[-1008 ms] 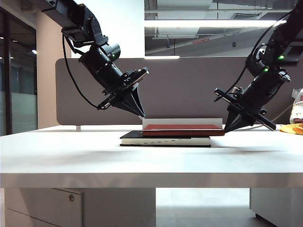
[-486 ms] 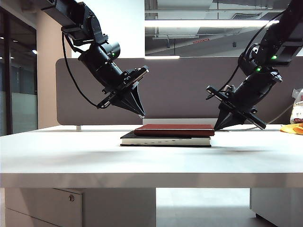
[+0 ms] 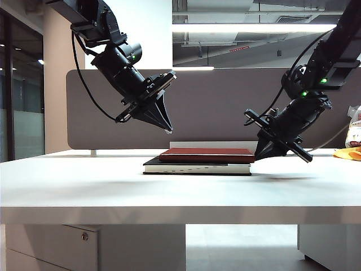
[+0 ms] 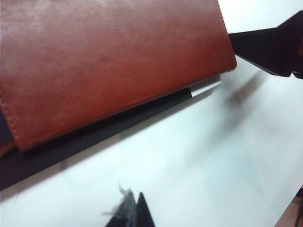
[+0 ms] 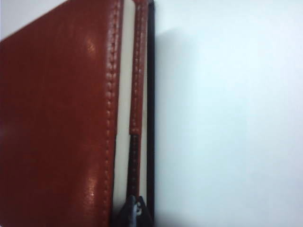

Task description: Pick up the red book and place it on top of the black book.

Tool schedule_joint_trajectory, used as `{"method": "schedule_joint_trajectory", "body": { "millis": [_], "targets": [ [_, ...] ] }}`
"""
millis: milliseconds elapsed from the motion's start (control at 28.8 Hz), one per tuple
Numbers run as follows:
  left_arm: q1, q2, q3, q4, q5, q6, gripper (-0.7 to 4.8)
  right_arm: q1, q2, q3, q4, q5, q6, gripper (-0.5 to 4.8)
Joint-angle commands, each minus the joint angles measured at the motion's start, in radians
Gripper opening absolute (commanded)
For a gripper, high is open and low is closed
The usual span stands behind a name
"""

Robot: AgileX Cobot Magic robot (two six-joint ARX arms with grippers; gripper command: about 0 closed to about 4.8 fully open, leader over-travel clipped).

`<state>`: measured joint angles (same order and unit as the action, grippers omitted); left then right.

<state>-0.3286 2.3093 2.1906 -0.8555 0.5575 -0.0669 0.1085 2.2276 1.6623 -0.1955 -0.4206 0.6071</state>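
The red book (image 3: 206,154) lies flat on top of the black book (image 3: 197,168) at the middle of the white table (image 3: 113,186). My left gripper (image 3: 169,130) hangs shut in the air over the books' left end, clear of them. My right gripper (image 3: 257,156) is shut, its tip at the red book's right end, at page-edge height. In the right wrist view the gripper tip (image 5: 136,206) sits against the red book's cream pages (image 5: 124,94), with the black book's edge (image 5: 150,94) beside it. In the left wrist view the red book (image 4: 109,61) covers most of the black book (image 4: 94,137), and my left gripper (image 4: 135,210) shows shut.
A grey partition (image 3: 225,107) stands behind the table. A yellow object (image 3: 350,153) and a white bag (image 3: 355,127) sit at the far right edge. A low white strip (image 3: 217,144) shows just behind the books.
The red book slid left on the black book, its right overhang gone, with the right gripper following at its right end. The left gripper lifted slightly.
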Motion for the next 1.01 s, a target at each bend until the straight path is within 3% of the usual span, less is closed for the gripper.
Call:
{"method": "schedule_joint_trajectory", "body": {
  "millis": [35,1008],
  "targets": [
    [0.000,-0.014,0.005,0.010,0.008,0.007,-0.06,0.001,0.000,0.002,0.040,0.024,0.019,-0.02],
    [0.000,-0.014,0.007,0.008,0.008,0.007,-0.06,0.022,0.000,0.003,0.051,-0.051,0.034,-0.02]
  ]
}}
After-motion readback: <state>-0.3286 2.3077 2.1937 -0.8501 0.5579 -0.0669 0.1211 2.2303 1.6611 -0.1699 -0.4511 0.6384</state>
